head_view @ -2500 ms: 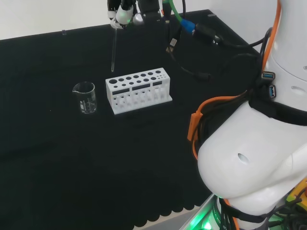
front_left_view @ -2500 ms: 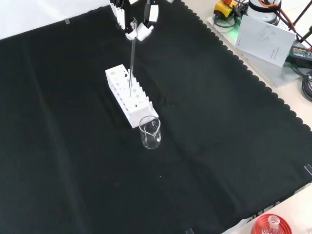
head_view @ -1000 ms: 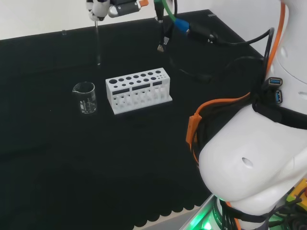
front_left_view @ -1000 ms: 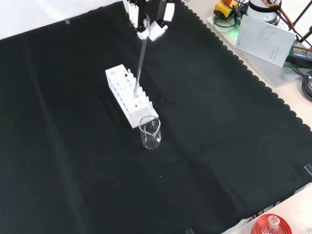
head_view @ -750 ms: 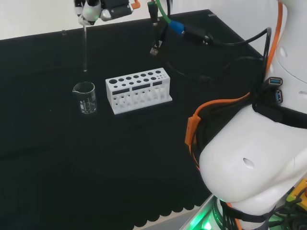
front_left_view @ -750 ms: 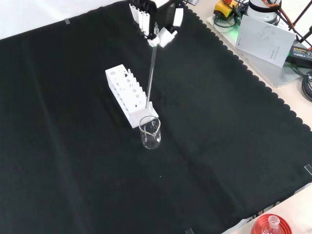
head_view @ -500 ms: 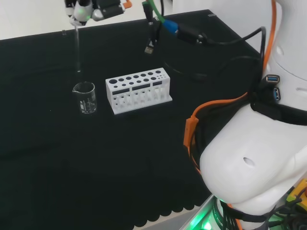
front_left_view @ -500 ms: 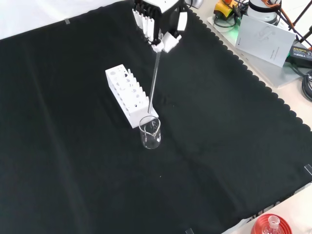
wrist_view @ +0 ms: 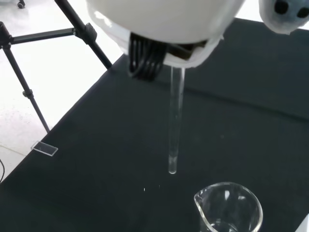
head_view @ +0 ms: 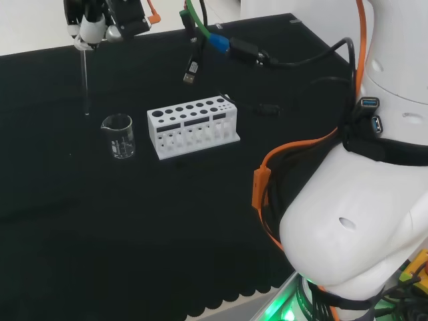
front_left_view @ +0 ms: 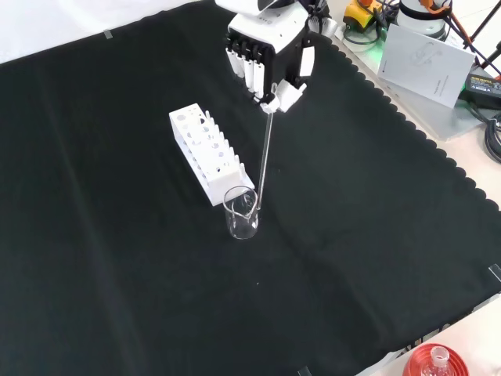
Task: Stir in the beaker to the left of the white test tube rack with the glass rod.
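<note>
A small clear beaker [head_view: 119, 136] [front_left_view: 242, 212] [wrist_view: 229, 208] stands on the black cloth, just left of the white test tube rack [head_view: 192, 125] [front_left_view: 207, 154] in the head view. My hand [head_view: 93, 20] [front_left_view: 270, 59] is shut on a glass rod [head_view: 85, 80] [front_left_view: 264, 157] [wrist_view: 175, 118] that hangs straight down. In the head view the rod's lower end hangs a little above and to the left of the beaker's rim. The wrist view shows the tip beside the beaker's mouth, not inside it.
Loose cables with a blue plug [head_view: 221, 43] dangle from the arm above the rack. A red ribbed stand with a flask [front_left_view: 437, 363] sits at the cloth's near corner in the front view. Papers and gear [front_left_view: 427, 51] lie beyond the cloth's scalloped edge.
The hand has carried the rod leftward in the head view, from above the rack to past the beaker. The beaker and the rack have stayed put.
</note>
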### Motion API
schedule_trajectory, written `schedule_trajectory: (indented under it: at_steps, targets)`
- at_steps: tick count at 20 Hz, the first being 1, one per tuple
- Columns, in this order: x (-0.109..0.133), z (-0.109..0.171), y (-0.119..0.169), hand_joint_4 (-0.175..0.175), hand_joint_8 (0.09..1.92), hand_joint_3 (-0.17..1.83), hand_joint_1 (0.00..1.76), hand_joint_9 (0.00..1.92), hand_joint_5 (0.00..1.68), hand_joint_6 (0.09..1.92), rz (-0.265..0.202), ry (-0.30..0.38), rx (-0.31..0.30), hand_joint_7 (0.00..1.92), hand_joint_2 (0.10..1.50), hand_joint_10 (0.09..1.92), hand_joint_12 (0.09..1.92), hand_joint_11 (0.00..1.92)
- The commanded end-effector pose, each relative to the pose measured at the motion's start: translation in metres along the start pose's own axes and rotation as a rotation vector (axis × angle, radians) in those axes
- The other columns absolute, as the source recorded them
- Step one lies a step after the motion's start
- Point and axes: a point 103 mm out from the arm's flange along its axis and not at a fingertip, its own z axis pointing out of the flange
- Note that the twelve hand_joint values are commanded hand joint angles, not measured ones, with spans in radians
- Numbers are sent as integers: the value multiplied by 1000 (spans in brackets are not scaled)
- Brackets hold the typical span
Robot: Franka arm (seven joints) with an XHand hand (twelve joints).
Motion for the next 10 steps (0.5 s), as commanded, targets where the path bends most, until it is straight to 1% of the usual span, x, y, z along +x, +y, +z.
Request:
schedule_trajectory:
  at_steps: [1,6,7,9,10]
  targets:
    - [-14,3,-4,-175,539,773,1327,1775,1331,582,19,5,0,1398,562,303,459,1652]
    - [-22,0,-5,-175,539,774,1327,1776,1332,582,35,10,-7,1399,562,302,460,1652]
    - [-22,0,-4,-175,539,774,1327,1776,1332,582,49,5,-2,1399,562,302,460,1653]
    - [-30,0,-8,-175,539,775,1327,1776,1332,582,55,10,-4,1399,561,302,460,1653]
    - [-33,1,-9,-175,539,775,1327,1776,1332,582,49,13,11,1399,561,302,460,1653]
